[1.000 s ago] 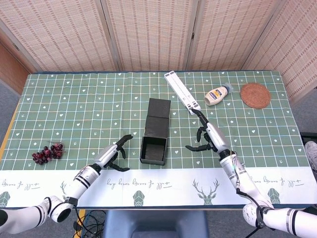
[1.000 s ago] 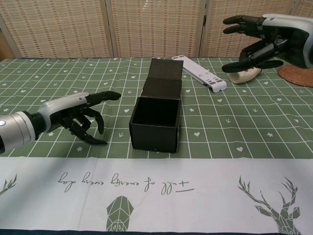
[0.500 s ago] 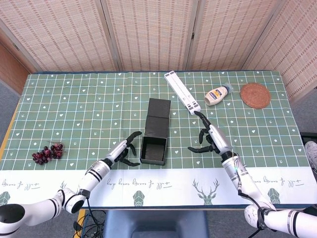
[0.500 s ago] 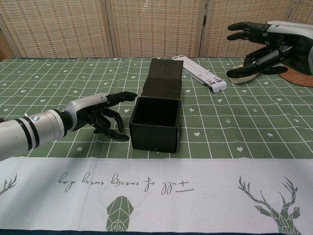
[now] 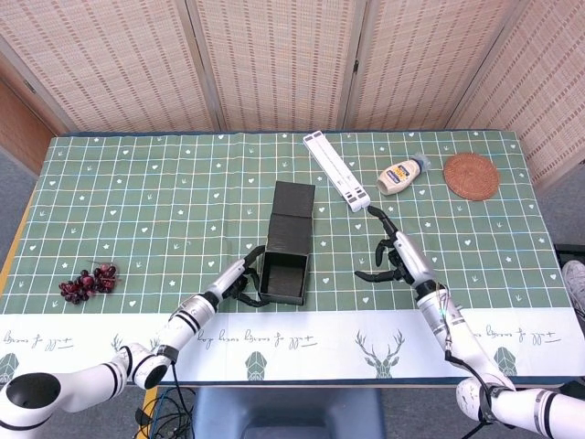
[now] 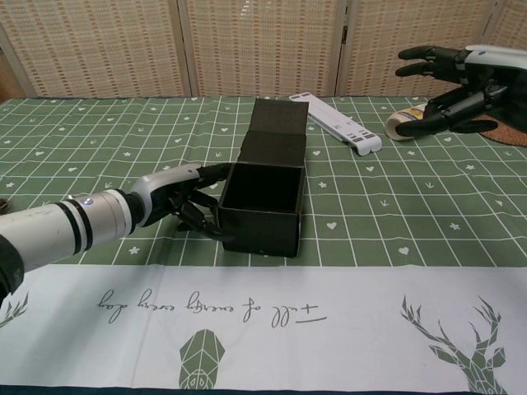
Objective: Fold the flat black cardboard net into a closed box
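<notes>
In the head view, the black cardboard box (image 5: 284, 276) stood open-topped near the front middle of the tabletop (image 5: 137, 201), its lid flap (image 5: 292, 212) lying flat behind it toward the screens. The left hand (image 5: 241, 282) was at the box's left wall, fingers spread and touching the cardboard without closing around it. The right hand (image 5: 395, 258) hovered well apart to the right of the box, fingers apart and holding nothing. A white slatted strip (image 5: 337, 171), a squeeze bottle (image 5: 400, 175) and a round woven coaster (image 5: 472, 176) lay at the back right, and a bunch of dark grapes (image 5: 87, 283) lay at the front left. In the chest view, the left hand (image 6: 191, 202) pressed its fingertips (image 6: 221, 169) against the box's (image 6: 262, 210) left wall near the rim, its lower fingers curled by the box's lower left corner. The right hand (image 6: 458, 87) was raised at the far right, released, above the tabletop near the bottle.
</notes>
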`<state>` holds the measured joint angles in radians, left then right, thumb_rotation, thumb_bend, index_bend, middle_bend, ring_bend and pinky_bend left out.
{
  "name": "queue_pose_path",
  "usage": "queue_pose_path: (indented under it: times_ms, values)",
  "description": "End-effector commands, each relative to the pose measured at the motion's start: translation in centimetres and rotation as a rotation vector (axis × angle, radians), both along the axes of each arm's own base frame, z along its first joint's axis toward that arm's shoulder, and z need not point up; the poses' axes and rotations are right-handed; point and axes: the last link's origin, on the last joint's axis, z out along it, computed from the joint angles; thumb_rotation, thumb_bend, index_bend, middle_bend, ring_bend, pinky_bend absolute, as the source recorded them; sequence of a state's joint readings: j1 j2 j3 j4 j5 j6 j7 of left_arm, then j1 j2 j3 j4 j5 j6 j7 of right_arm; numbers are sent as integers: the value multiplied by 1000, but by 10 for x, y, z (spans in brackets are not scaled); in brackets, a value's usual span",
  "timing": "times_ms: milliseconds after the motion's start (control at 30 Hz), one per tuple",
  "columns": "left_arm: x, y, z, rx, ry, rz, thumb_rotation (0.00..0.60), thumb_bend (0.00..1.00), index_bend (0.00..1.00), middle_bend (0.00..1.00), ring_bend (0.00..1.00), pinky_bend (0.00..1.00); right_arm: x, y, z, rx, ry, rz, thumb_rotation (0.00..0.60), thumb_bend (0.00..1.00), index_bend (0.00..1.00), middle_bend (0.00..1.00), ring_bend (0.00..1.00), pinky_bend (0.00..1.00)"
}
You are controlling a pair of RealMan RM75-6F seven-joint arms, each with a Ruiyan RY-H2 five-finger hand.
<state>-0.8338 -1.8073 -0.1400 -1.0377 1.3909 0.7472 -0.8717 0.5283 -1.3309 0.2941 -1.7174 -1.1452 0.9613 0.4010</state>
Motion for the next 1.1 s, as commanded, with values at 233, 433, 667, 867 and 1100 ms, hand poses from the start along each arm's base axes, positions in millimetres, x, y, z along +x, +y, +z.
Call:
queue_pose_path:
  times_ms: [233, 433, 667, 867, 1100]
  values:
    - [6, 1, -7, -3, -31, 34, 600, 121, 0, 0, 557, 865, -7, 1, -2, 6, 7, -18, 600, 27, 0, 45, 663, 1000]
    - [9, 2, -13, -11, -44, 64, 600, 121, 3, 13, 567, 865, -12, 0, -4, 7, 12, -33, 600, 27, 0, 47, 663, 1000]
    - [10, 3, -15, -8, -79, 109, 600, 121, 205, 238, 585, 865, -25, -3, -10, 26, 47, -78, 600, 54, 0, 64, 663, 1000]
    - [8, 1, -7, -3, -98, 102, 600, 121, 281, 321, 593, 866, -31, -8, -26, 71, 78, -109, 600, 73, 0, 68, 663, 1000]
    - [6, -11, 12, -10, -121, 52, 600, 120, 295, 337, 596, 867, -29, -20, -47, 106, 93, -131, 600, 90, 0, 82, 664, 1000]
